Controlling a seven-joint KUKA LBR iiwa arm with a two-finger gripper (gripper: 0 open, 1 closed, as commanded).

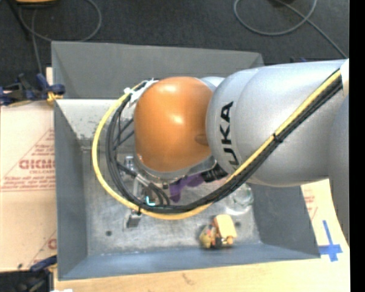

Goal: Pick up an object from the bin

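Single camera above bin (70, 181), tilted slightly, close; arm (280, 120) enters from right

arm (261, 126) over bin (79, 224) middle, toy (219, 233) by near wall

carrier: grey metal bin (70, 181), sloped walls, flat speckled floor | floor, front right: small tan-and-yellow toy-like lump (219, 233), near the front wall | just behind it: clear glassy round piece (240, 201), partly under the arm | mid-floor: purple thing (176, 188), mostly hidden, kind unclear
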